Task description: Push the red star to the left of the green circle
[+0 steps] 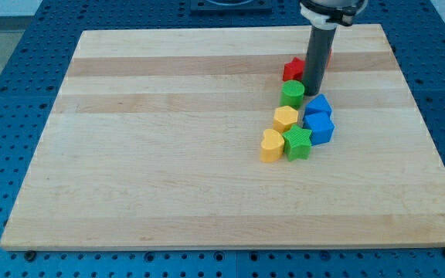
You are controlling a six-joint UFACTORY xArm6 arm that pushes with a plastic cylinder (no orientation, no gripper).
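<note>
The red star [292, 69] lies near the view's top right of the wooden board, partly hidden by the rod. The green circle [292, 93] sits just below it, almost touching. My tip [313, 93] stands on the board right of the green circle and just below-right of the red star, close to both. The rod rises toward the view's top.
Below the green circle lies a cluster: a yellow hexagon [286, 118], a yellow heart [271, 145], a green star [297, 142], and two blue blocks [318, 106] [321, 127]. A second red block [331, 55] shows behind the rod. The wooden board [168, 139] lies on a blue perforated table.
</note>
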